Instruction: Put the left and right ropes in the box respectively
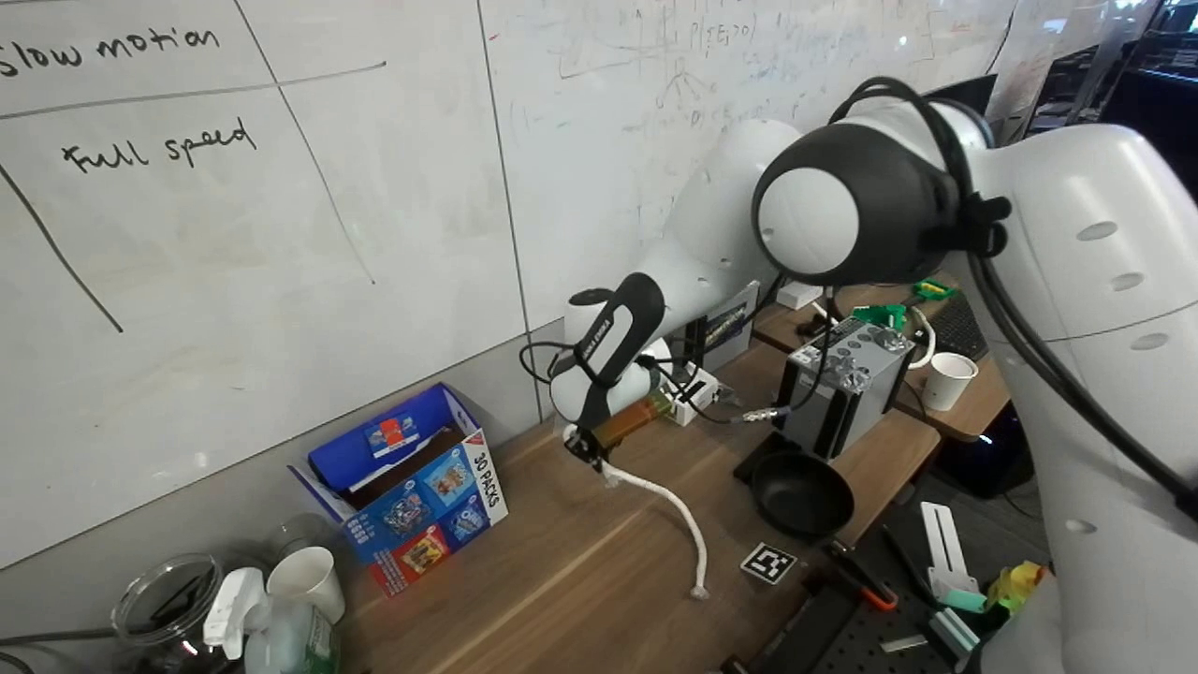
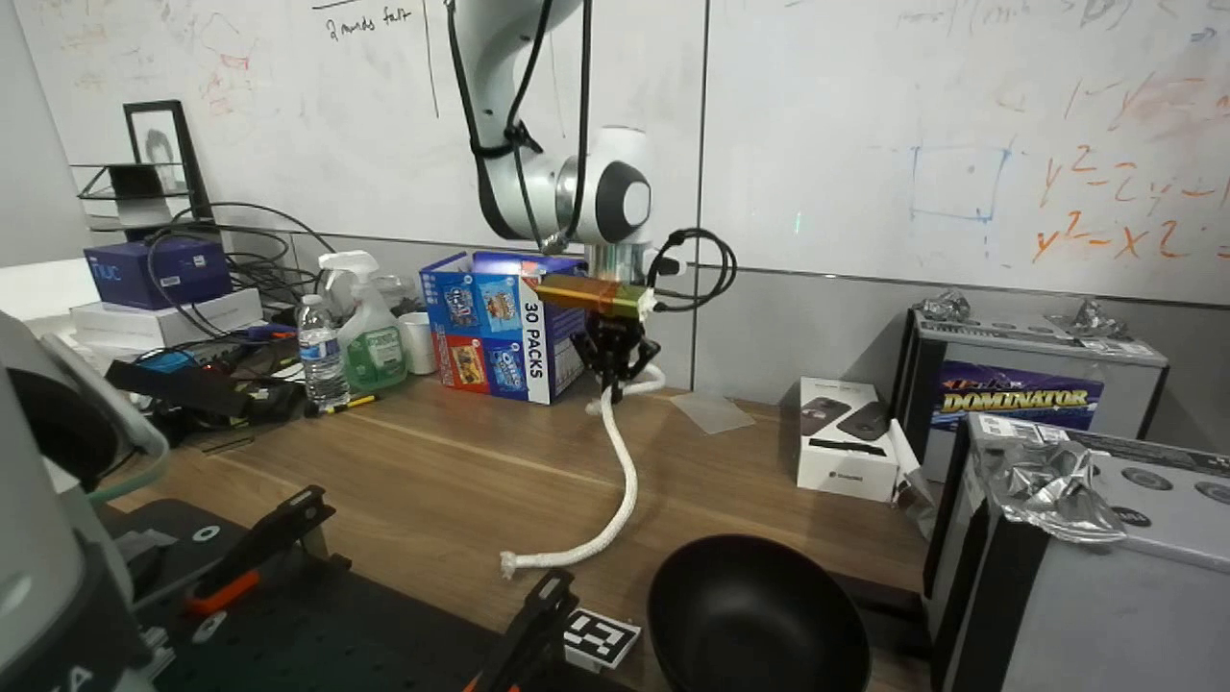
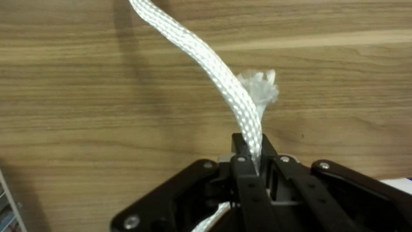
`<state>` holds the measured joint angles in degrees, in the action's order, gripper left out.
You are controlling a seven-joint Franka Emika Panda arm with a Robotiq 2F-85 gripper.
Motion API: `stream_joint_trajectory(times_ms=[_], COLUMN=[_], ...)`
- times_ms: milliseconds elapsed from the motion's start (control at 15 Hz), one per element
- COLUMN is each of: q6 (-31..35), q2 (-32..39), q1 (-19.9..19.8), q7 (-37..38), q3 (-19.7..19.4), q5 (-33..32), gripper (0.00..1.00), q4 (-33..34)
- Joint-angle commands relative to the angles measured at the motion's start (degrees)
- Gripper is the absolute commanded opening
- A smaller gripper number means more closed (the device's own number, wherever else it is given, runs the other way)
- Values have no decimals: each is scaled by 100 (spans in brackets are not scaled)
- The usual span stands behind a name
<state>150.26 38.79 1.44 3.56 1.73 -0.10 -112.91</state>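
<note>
Big whiteboards (image 2: 817, 115) rise behind a brown wooden worktop (image 1: 552, 585). The blue box (image 1: 426, 515) stands on it with its top open. Near the box, the black end effector (image 2: 611, 389) is pinched tight on a white rope (image 2: 628, 471). One long rope end curls away.

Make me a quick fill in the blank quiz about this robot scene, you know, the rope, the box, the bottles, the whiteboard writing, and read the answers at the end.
The gripper is closed on a ____ rope.
Print on the box reads "30 ____".
In an exterior view, the spray bottle appears ____ the water bottle and the white cup.
On the whiteboard, "Slow ____" is written above "Full speed".
Missing words: white; PACKS; between; motion.
</note>
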Motion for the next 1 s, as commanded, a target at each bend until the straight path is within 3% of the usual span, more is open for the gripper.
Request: stream_joint_trajectory(times_ms=[0, 400, 933], q6=[-731, -1515, -1530], q2=[-1090, -2419, -3592], q1=[88, 505, 1139], q7=[-34, 635, 2367], q3=[84, 80, 467], q5=[69, -130, -997], gripper=[9, 11, 9], q4=[-204, 35, 678])
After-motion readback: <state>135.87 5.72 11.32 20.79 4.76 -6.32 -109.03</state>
